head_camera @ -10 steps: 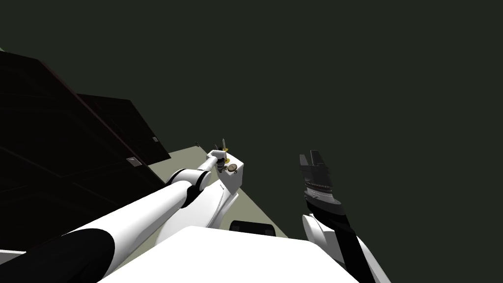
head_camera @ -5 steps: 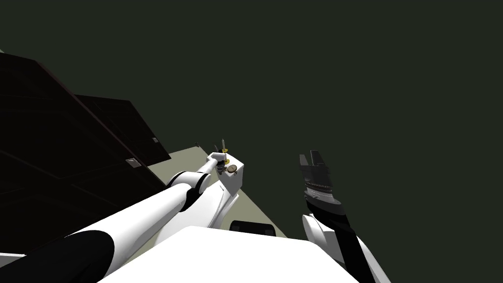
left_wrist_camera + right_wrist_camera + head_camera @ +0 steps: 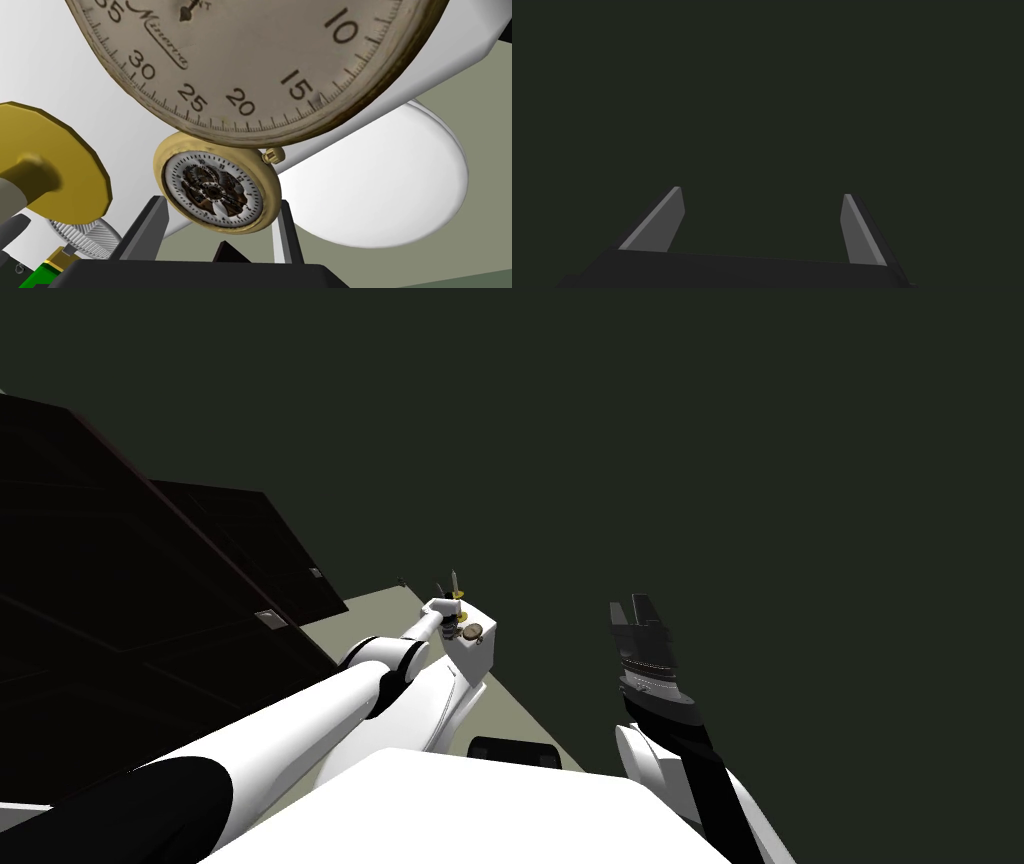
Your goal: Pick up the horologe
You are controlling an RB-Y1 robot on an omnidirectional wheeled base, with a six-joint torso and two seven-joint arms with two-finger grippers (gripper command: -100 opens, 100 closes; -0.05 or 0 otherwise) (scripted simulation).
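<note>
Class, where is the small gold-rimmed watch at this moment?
In the left wrist view, the small gold-rimmed watch sits clasped between the fingers of the left gripper, right beside the large stopwatch.

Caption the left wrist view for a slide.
Left gripper clamps a small gold-rimmed pocket watch beside a large beige stopwatch dial.

A: How is the light looking?
B: Dim. The head view is sinking into murk, the cabinets (image 3: 150, 588) at nine o'clock going nearly black.
A: And close in?
B: The gold watch (image 3: 217, 192) is showing bright and crisp.
</note>
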